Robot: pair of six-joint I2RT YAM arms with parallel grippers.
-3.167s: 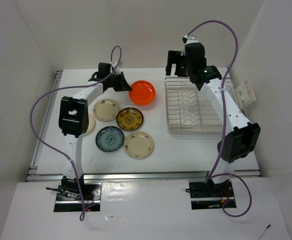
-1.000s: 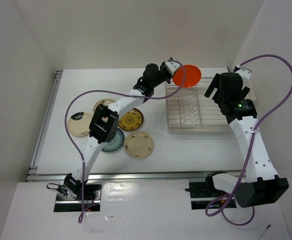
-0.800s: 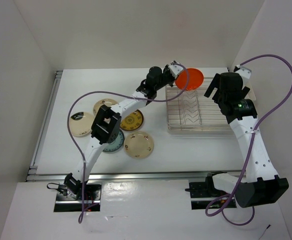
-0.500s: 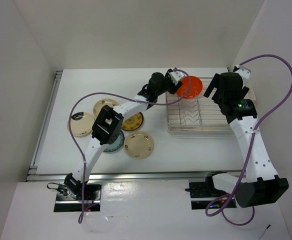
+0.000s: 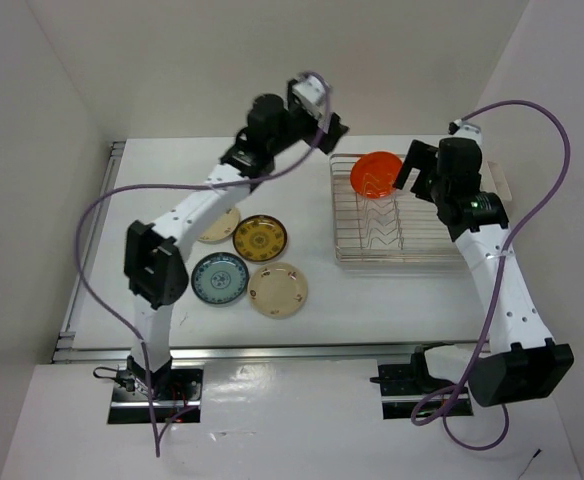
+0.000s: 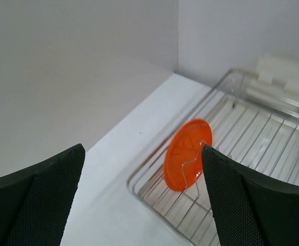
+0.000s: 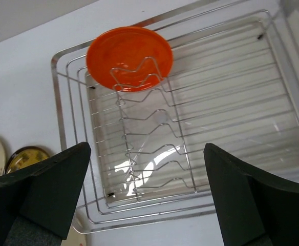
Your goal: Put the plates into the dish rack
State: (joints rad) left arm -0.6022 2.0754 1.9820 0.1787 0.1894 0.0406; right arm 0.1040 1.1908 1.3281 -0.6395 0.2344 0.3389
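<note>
- Orange plate (image 5: 376, 174) upright in rack's (image 5: 404, 243) far-left corner; nearer slots open.
- Left end effector (image 6: 139, 171) released, near far wall (image 5: 222, 50).
- Right end effector (image 7: 144, 154) released above rack.

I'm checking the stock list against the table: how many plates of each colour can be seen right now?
Orange-red plate: 1, standing in the dish rack
Cream plates: 2
Dark brown plate: 1
Blue-teal plate: 1
Total: 5 in view; the left arm may hide more.
</note>
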